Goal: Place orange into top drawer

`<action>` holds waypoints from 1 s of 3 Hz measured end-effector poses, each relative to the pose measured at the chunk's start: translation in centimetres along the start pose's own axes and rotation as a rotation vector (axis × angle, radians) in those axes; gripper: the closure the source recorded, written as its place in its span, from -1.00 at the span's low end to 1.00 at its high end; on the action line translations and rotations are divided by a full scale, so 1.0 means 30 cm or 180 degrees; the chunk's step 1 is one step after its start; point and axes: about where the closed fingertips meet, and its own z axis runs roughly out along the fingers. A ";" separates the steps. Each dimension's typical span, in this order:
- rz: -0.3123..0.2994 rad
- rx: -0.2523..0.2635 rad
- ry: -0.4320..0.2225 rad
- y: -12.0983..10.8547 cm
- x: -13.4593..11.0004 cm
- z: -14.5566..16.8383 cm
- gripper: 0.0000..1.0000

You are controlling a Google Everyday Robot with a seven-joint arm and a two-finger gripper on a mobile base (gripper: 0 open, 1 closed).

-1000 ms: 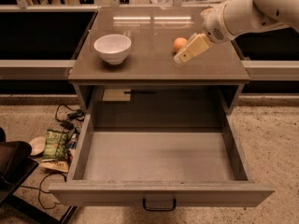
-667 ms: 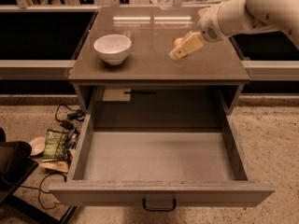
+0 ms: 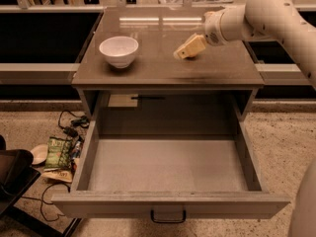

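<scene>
Over the brown tabletop (image 3: 148,70), your cream end effector (image 3: 189,47) hangs, closure unclear, any hold unclear too, orange unseen; next, lift toward the grey top drawer (image 3: 168,164).

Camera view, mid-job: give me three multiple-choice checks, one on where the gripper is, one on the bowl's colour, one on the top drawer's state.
1. Where is the gripper?
A. down by the cables on the ground
B. over the cabinet top, right of the bowl
C. left of the bowl

2. What colour is the bowl?
A. blue
B. red
C. white

3. What state is the top drawer in?
A. pulled open
B. shut
C. taken out and set aside

Answers:
1 B, it hangs above the cabinet top on the bowl's right.
2 C, the bowl is plain white.
3 A, its grey floor shows in front of the cabinet.
</scene>
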 end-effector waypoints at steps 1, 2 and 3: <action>0.0182 0.0056 -0.0021 -0.043 0.060 0.072 -1.00; 0.0338 0.0081 -0.0031 -0.062 0.100 0.103 -1.00; 0.0529 0.0056 -0.0052 -0.067 0.140 0.131 -0.62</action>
